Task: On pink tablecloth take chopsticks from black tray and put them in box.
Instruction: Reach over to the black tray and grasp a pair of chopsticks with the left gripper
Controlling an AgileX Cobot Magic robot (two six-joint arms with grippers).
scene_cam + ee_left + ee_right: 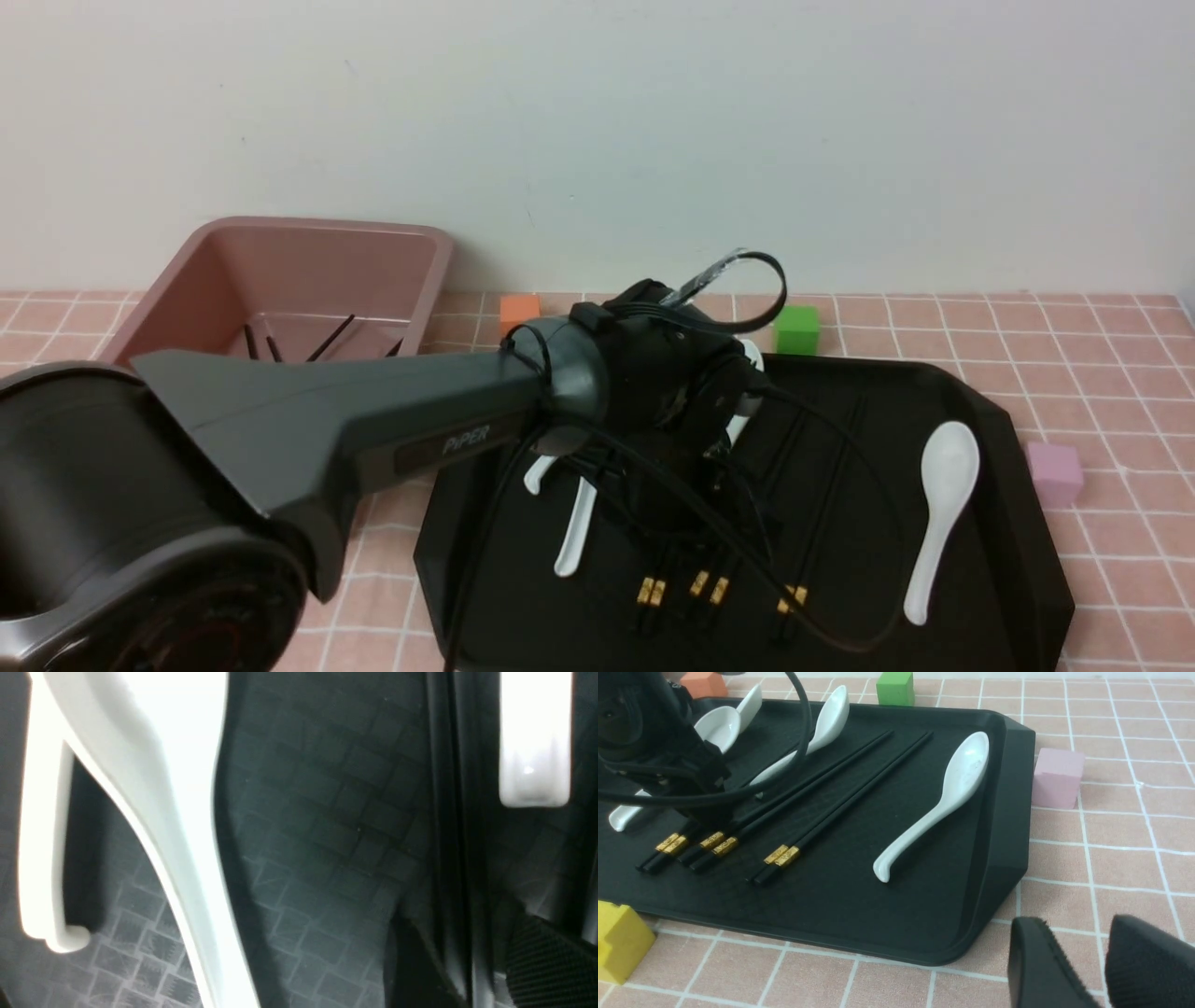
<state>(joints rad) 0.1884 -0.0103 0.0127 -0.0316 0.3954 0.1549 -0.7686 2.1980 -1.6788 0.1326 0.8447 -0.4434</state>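
The black tray (990, 411) lies on the pink tablecloth (1102, 373). Several chopsticks (709, 586) lie side by side on it, gold bands toward me. My left gripper (695, 485) is down on the tray over the leftmost sticks. In the left wrist view (467, 961) its two fingers are on either side of a pair of chopsticks (458, 835) that still lies on the tray. The box (280, 271) stands at the far left and holds several chopsticks (331, 338). My right gripper (1078, 947) hovers slightly open and empty over the cloth, off the tray's near right corner (1008, 788).
White spoons (943, 504) lie on the tray, two of them close beside the left gripper (163, 812). Orange (519, 313), green (796, 329) and pink (1055, 471) cubes sit around the tray. A yellow cube (616, 938) sits at its near edge.
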